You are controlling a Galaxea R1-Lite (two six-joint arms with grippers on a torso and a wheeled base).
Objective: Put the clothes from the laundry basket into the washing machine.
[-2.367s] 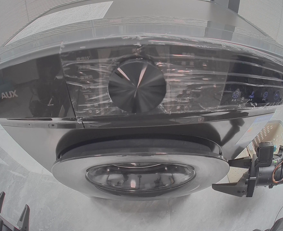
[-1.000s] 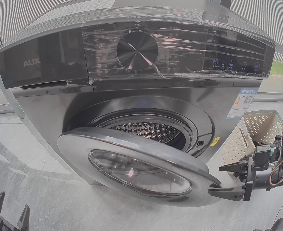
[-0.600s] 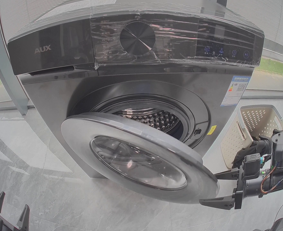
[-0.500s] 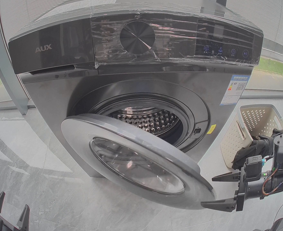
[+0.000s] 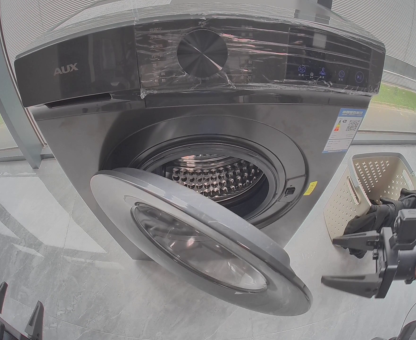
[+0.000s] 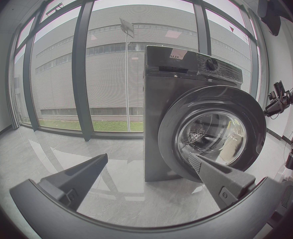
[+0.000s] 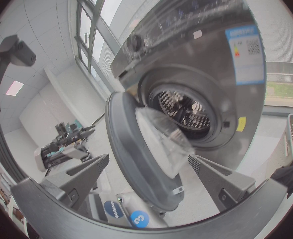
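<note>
1. The washing machine (image 5: 208, 119) is standing on the floor (image 5: 52, 223) at centre far. Its door (image 5: 198, 242) is hanging only partly open toward the near side, still in front of part of the opening, hinged on the left. The drum (image 5: 212, 175) is showing bare metal and is looking empty.
2. The laundry basket (image 5: 354, 199) is sitting on the floor just right of the machine. Dark clothes (image 5: 382, 211) are draping over its near rim. Whether more is lying deeper inside, I cannot tell.
3. The right gripper (image 5: 335, 260) is hovering at near right, between the door's free edge and the basket. Its jaws are spread apart and carrying nothing.
4. The left gripper (image 5: 20, 298) is sitting low at near left, fingers apart, empty, well apart from the machine.
5. Judgement: the door is not looking finished with, so opening it further is the step in hand. Nothing is loaded yet.
6. The next move is calling for the right gripper to go left to the inner side of the door's free edge, then push it further open.
</note>
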